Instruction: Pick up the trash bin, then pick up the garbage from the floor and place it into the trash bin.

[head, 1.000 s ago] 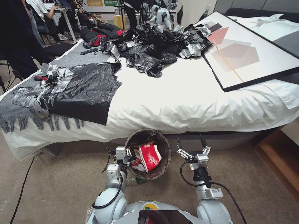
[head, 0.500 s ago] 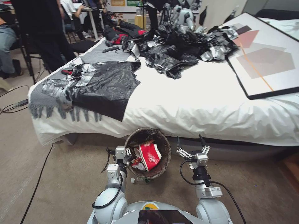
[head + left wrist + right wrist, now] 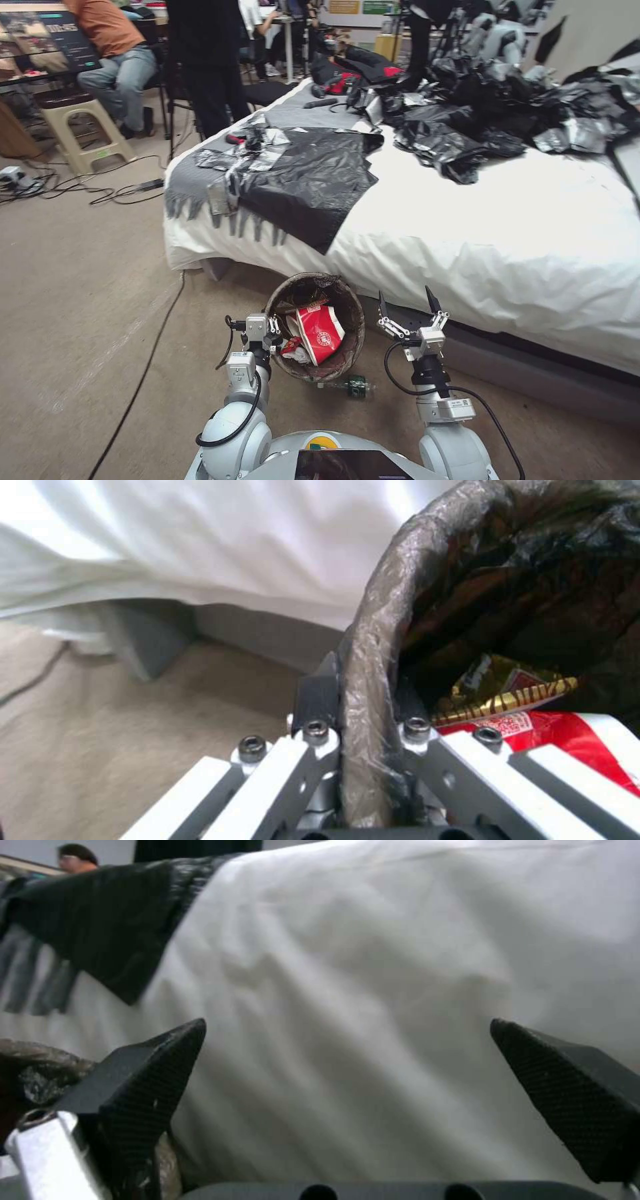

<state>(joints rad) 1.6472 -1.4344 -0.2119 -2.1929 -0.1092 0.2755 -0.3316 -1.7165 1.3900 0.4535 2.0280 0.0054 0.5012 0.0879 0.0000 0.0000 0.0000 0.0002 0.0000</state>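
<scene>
Near the foot of the bed, low over the floor, the left claw is clamped on the rim of the trash bin. The left wrist view confirms it: one finger sits outside the bag-covered rim, the other inside, closed tight on the liner and wall. The bin is carried tilted, just left of the right claw.

Inside the bin: a red-and-white paper cup and a yellow snack wrapper lying above it.

The right claw hangs empty just right of the bin, its two dark fingertips spread wide apart, pointing at the white bedsheet.

On the carpet, just near of the bin's underside and between the two arms, lies a clear bottle with a green label. It is on its side, apart from both claws.

Judgement: bin pickup is done; the step in hand is collecting litter. The bottle looks like the next candidate. The right claw would have to drop and come back toward the robot to straddle it across its narrow width, then lift it over the rim. A round bottle on short carpet may roll if nudged off-centre.

Black plastic bags lie heaped on the bed; not part of the job.
</scene>
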